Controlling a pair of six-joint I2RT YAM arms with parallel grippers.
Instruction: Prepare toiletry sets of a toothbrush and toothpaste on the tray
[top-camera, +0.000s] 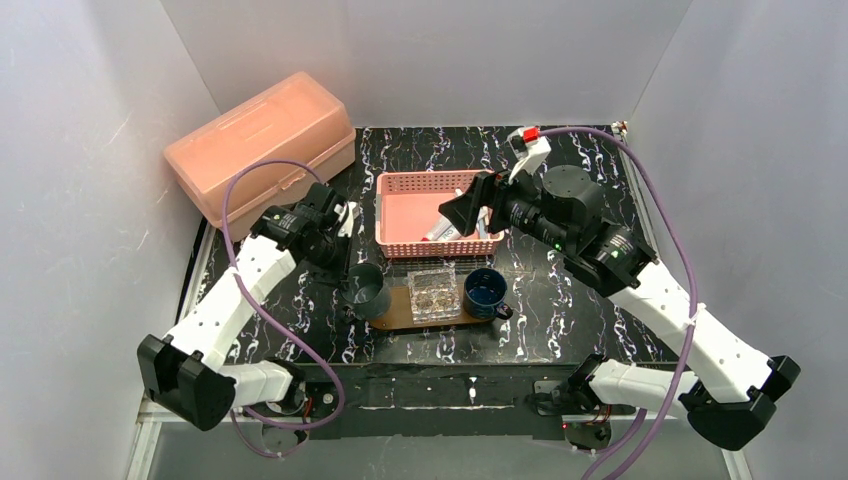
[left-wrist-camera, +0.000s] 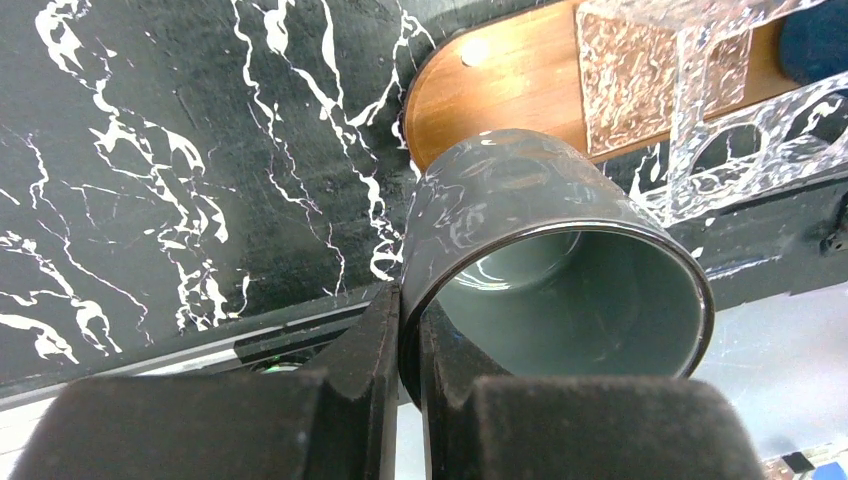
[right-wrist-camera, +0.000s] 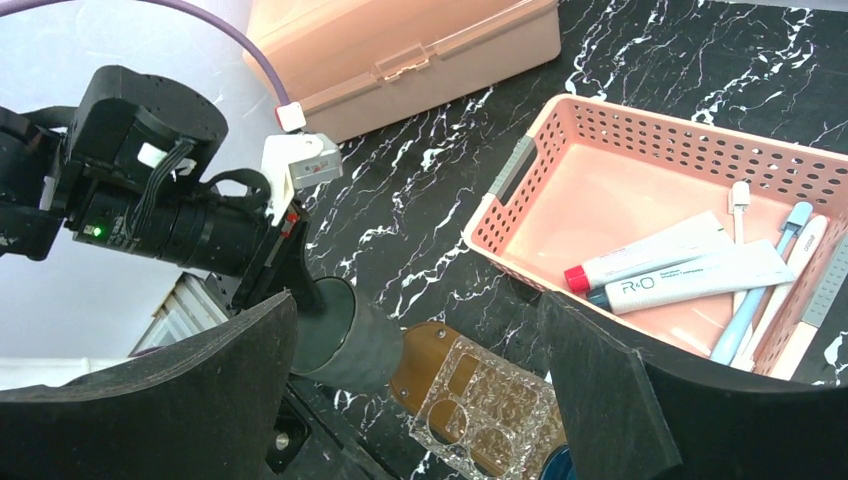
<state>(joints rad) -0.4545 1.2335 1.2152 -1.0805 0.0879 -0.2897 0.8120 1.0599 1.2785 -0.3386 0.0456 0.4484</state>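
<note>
Light, slippery white toothpaste tubes (right-wrist-camera: 690, 278) and thin toothbrushes (right-wrist-camera: 750, 305) are seen in the pink plastic lattice basket (right-wrist-camera: 660, 125), off the brown oval wooden tray (left-wrist-camera: 500, 90) in front of it; mid-length pinches are advised. Above the basket the right gripper (right-wrist-camera: 418, 300) is spread wide; beside it the left gripper (left-wrist-camera: 410, 350) is clamped on a grey cup (left-wrist-camera: 540, 200).

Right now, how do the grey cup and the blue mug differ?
The grey cup is pinched at its rim by the left gripper and tilted; the blue mug stands upright and free on the tray. The blue mug shows a handle; the grey cup shows none. Both are at the tray's ends, flanking the clear box, and look empty.
</note>
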